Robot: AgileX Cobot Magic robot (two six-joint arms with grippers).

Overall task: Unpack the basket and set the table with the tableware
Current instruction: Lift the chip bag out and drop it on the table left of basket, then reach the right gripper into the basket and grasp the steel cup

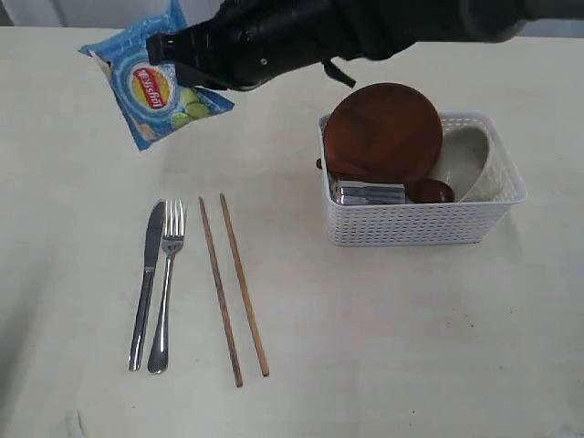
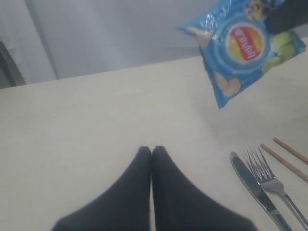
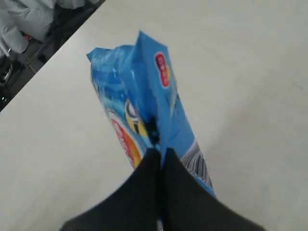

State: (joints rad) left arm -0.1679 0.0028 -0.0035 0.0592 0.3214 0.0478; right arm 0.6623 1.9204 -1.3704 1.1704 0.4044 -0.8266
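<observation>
R gripper [image 3: 159, 153] pinched tight on bag [image 1: 160, 87], up left of basket [image 1: 415, 226]. L gripper [image 2: 151, 150] closed, empty. On table [image 1: 411, 347] left of basket: knife [image 1: 146, 283], fork [image 1: 167, 283], chopsticks [image 1: 233, 287]; inside: plate [image 1: 383, 132], bowl [image 1: 465, 160], cup [image 1: 370, 193], spoon [image 1: 434, 192].

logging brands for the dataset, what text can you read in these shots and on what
Only "Lay's" reads clearly enough to quote.
On the bag: a round red-and-yellow logo with white lettering, "Lay's".
On the bag in the right wrist view: a small red label, too blurred to read.
No text visible on the knife, fork, chopsticks, basket or plate.
</observation>
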